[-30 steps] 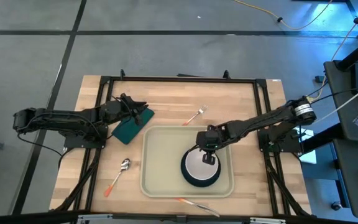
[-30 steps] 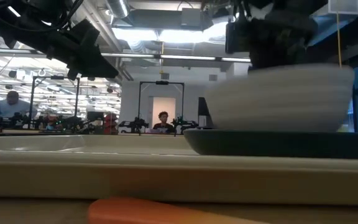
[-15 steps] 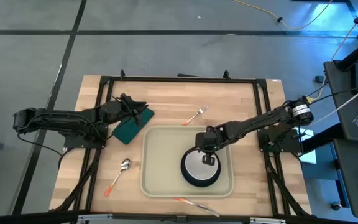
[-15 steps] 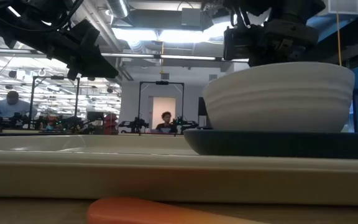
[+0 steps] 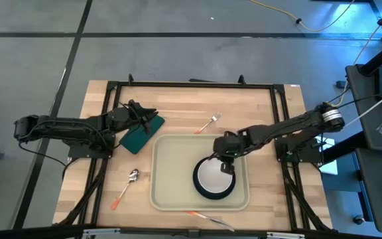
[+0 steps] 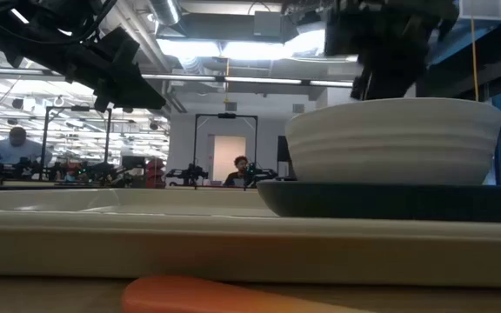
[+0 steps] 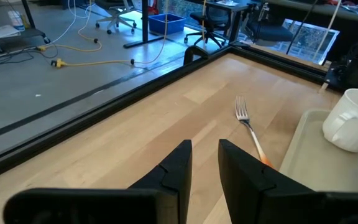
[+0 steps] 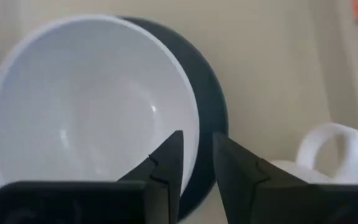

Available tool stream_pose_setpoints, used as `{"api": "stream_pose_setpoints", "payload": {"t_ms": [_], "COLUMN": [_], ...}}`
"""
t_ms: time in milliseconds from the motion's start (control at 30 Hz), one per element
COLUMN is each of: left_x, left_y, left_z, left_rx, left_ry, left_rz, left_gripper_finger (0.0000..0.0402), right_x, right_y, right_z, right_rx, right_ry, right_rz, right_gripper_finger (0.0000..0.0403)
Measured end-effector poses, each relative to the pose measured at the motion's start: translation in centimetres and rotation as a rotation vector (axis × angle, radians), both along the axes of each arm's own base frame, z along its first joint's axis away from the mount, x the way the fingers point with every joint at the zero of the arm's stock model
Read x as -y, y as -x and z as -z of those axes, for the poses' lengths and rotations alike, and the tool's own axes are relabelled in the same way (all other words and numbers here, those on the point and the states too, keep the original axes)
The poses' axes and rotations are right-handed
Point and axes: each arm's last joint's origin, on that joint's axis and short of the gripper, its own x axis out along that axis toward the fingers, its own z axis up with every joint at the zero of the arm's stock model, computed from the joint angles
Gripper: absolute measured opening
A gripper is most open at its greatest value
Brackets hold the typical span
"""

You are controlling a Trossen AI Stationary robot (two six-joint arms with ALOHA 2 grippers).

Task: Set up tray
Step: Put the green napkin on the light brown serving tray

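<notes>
Cream tray [image 5: 166, 174] at the counter's [image 5: 178, 106] near edge, middle, carrying a white bowl [image 5: 212, 176] nested on a dark plate [image 5: 225, 190], with a white mug [image 8: 331, 149] just beside. Right pincer [image 5: 227, 161] low over the bowl's far rim, fingers nearly closed, gripping nothing. Risk: clipping that rim on the way out, tipping or sliding the bowl. Left pincer [image 5: 140, 113] by the green napkin [image 5: 140, 133] near the left edge, slightly parted, empty; fork [image 7: 248, 124] beyond.

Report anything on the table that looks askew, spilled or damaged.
Nothing stands out. The white bowl sits upright on the dark plate inside the tray. The fork, spoon and green napkin lie loose on the wood, not yet placed.
</notes>
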Motion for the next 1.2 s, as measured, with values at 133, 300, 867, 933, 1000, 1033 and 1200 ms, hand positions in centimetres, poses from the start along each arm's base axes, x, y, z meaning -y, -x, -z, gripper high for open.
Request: {"api": "stream_pose_setpoints", "payload": {"t_ms": [133,300,867,933,1000,1033,1200], "left_x": [0.0,0.0,-0.8,-1.6,-2.5,-2.9,-5.6], "left_y": [0.0,0.0,-0.1,-0.1,0.1,0.1,0.0], "left_z": [-0.1,-0.1,0.5,0.1,-0.1,-0.3,-1.4], "left_rx": [0.007,0.007,-0.063,-0.086,-0.173,-0.217,-0.345], "left_ry": [-0.001,-0.001,0.029,0.100,0.169,0.196,0.358], "left_rz": [0.000,0.000,0.066,0.003,-0.033,-0.053,-0.132], "left_gripper_finger": [0.0072,0.0072,0.0133,0.0147,0.0155,0.0158,0.0159], "right_x": [0.6,2.4,6.6,6.8,7.1,7.2,7.6], "right_y": [2.0,5.8,15.3,15.4,15.3,15.3,14.9], "right_z": [-2.6,-5.5,-6.2,-6.3,-6.4,-6.3,-6.0], "right_rx": [0.042,0.053,0.444,0.454,0.463,0.459,0.425], "right_ry": [0.015,0.176,0.137,0.150,0.162,0.165,0.178], "right_rz": [-0.021,0.040,0.294,0.297,0.303,0.309,0.306], "right_gripper_finger": [0.0089,0.0090,0.0090,0.0090,0.0090,0.0090,0.0090]}}
